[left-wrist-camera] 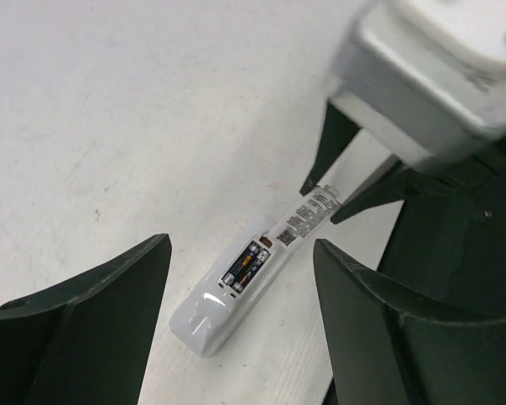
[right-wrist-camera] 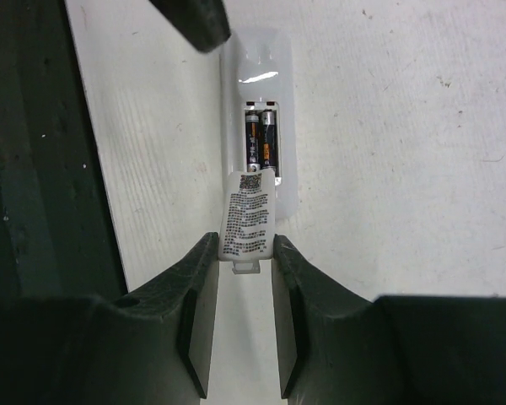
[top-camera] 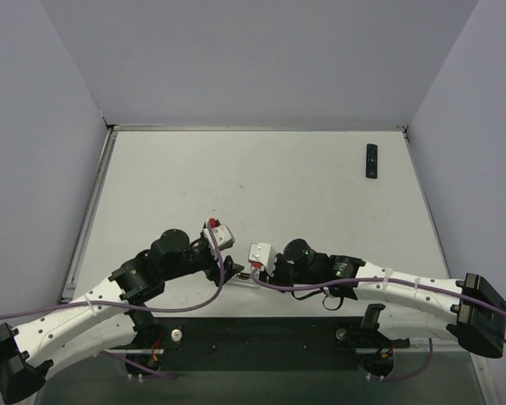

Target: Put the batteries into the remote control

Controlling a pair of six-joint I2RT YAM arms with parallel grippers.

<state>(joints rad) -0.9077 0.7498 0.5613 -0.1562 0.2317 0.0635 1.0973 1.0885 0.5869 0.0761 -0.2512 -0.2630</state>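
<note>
The white remote control (left-wrist-camera: pixel 204 325) lies near the middle of the table's (top-camera: pixel 236 169) near edge, two batteries (right-wrist-camera: pixel 261 142) in its open bay. The right gripper (right-wrist-camera: pixel 244 253) pinches its loose labelled cover; the left gripper (left-wrist-camera: pixel 240 246) hangs wide-jawed over it.

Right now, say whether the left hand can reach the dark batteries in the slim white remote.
Probably yes: left hand open above the uncovered batteries in the white remote; right hand pinches only its loose labelled cover.

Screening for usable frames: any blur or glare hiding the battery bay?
Top external: evenly lit, soft shadows. Left wrist: right gripper housing badly blurred, white remote sharp. Right wrist: small glare on the remote's end, batteries and labelled cover sharp, near fingers soft.
</note>
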